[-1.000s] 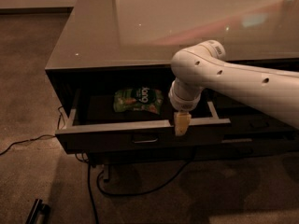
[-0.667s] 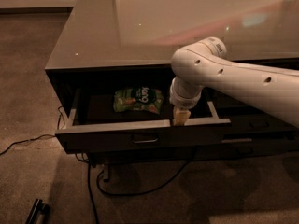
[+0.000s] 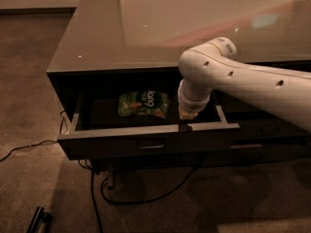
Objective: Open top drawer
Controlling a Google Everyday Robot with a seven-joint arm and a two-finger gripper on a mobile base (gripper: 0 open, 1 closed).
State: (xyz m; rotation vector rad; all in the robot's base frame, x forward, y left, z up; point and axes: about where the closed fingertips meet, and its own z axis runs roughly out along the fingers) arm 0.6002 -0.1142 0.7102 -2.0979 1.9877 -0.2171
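The top drawer (image 3: 116, 142) is pulled out from under the counter. Its dark flat front has a small loop handle (image 3: 149, 144) at centre and lighter grey side rails. A green snack bag (image 3: 144, 104) lies inside it. My white arm reaches in from the right. My gripper (image 3: 187, 113) hangs over the right part of the open drawer, just behind and above the front's top edge, right of the bag. It touches neither the handle nor the bag.
A glossy counter top (image 3: 146, 28) lies above the drawer. Slimmer dark drawer fronts (image 3: 262, 130) sit to the right. Black cables (image 3: 141, 198) trail on the carpet below the drawer. A small black object (image 3: 39, 220) lies at the bottom left.
My gripper has nearly closed, staying close to the top edge of the drawer front. The drawer stays open at the same place.
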